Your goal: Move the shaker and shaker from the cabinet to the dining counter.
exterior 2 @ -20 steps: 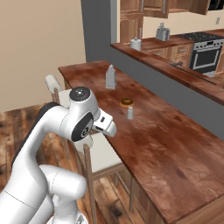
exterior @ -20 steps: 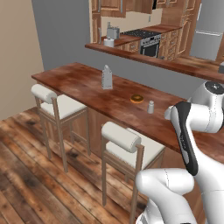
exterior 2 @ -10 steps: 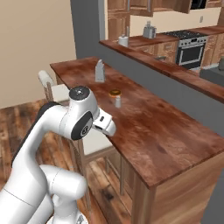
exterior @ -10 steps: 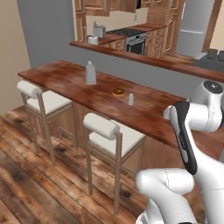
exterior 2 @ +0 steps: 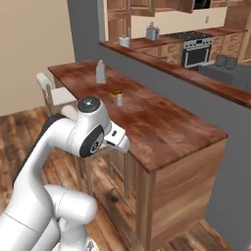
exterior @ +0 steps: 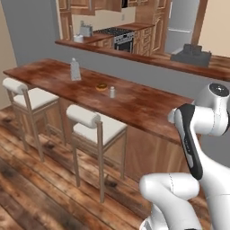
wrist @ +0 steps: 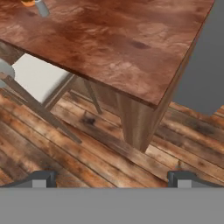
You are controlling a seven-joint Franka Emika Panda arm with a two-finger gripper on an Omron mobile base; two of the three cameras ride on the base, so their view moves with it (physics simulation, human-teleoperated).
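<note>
The long glossy reddish-brown wooden table (exterior: 134,101) runs from upper left toward the arm in the left base view. One small light-grey cylindrical shaker (exterior: 112,92) stands upright on the table top, just beside a round brown donut (exterior: 102,86); whether the two touch cannot be told. The same shaker (exterior 2: 119,100) and donut (exterior 2: 116,92) appear mid-table in the right base view, and at the upper left corner of the hand view the shaker (wrist: 42,8) shows with the donut (wrist: 28,2) cut off by the frame edge.

A taller grey tapered box grater (exterior: 75,69) stands upright further along the table, apart from the shaker.

Two cream-cushioned wooden stools, the nearer (exterior: 94,126) and the farther (exterior: 28,94), stand on the brown plank floor (exterior: 40,188) against the table's long side.

The two-finger jaws (wrist: 111,178) are spread wide with nothing between them, hanging above the floor near the table's end corner; the fingertips (wrist: 43,178) show at the bottom of the hand view.

Behind the table, a large dark grey block-shaped thing stands beyond a raised ledge.
</note>
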